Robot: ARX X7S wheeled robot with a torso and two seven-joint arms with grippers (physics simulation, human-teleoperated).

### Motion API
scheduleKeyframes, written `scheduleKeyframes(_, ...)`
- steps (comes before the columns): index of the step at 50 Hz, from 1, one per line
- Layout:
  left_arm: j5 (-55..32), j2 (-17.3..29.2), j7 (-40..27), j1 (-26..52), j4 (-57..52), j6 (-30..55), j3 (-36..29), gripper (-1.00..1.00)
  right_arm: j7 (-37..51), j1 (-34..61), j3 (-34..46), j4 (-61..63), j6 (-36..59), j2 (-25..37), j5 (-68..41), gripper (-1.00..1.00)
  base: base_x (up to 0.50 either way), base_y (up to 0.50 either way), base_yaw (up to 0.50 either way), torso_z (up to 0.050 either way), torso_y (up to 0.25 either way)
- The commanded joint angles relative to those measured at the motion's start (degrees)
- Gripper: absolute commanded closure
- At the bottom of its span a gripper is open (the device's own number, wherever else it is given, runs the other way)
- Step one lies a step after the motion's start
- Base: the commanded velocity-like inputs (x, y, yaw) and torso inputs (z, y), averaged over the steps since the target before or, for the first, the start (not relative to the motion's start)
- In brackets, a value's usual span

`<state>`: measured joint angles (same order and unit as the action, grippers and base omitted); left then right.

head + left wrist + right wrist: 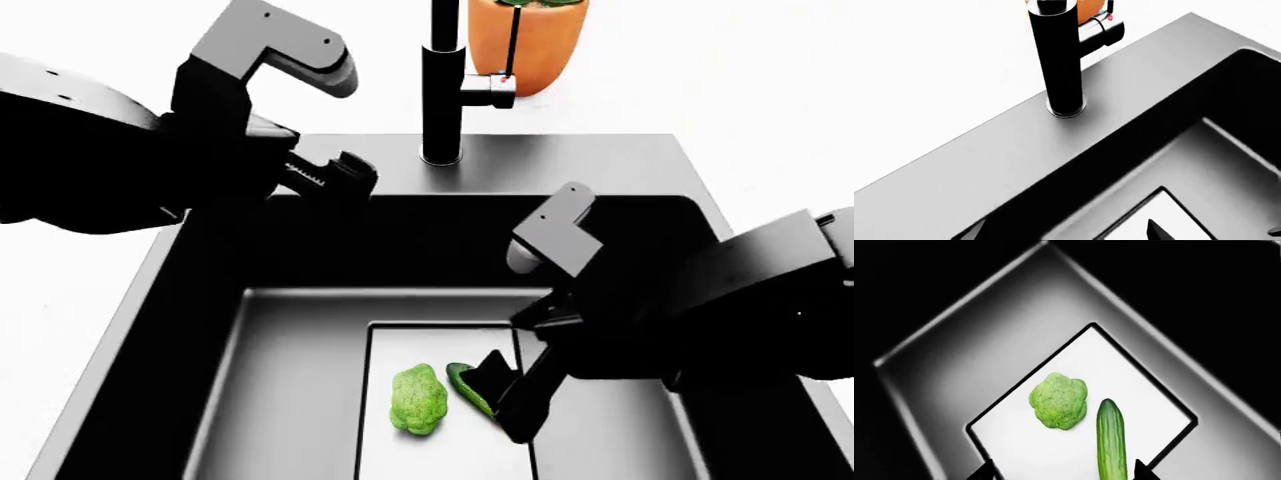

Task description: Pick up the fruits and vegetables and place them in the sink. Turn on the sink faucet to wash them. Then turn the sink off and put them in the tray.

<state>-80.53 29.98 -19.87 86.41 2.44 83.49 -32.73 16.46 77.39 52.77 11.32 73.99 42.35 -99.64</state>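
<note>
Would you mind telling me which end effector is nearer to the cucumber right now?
Right. The right end effector is down inside the sink, directly over the cucumber. The left end effector is up at the back rim, near the faucet.

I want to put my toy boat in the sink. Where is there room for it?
The grey sink floor left of the pale drain panel is bare. The panel is crowded: broccoli and cucumber lie there, with the right gripper over the cucumber.
</note>
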Motion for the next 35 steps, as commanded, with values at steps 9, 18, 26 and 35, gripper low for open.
scheduleKeyframes(9,-16.9,0.1,-9.7,-5.7,-8.8,-0.6,0.9,-1.0,-10.5,-3.0,5.7,-1.7,-0.7,-1.5,16.0,-1.0,0.0,0.0,0.0,0.0,0.0)
scheduleKeyframes(18,-18.0,0.3,-10.5,-6.3,-9.7,-1.6,0.2,-1.0,-14.8,-4.1,9.0,-4.3,-3.0,-2.4,22.5,-1.0,0.0,0.0,0.0,0.0,0.0)
scheduleKeyframes(26,-20.0,0.8,-12.2,-6.5,-10.4,-2.5,-0.1,-1.0,-19.7,-5.4,11.8,-8.2,-7.2,-4.6,28.6,-1.0,0.0,0.0,0.0,0.0,0.0)
scheduleKeyframes(35,-21.2,1.4,-12.9,-6.8,-10.7,-3.3,-0.4,-1.0,-23.5,-7.8,14.9,-13.4,-11.1,-6.3,33.6,-1.0,0.0,0.0,0.0,0.0,0.0)
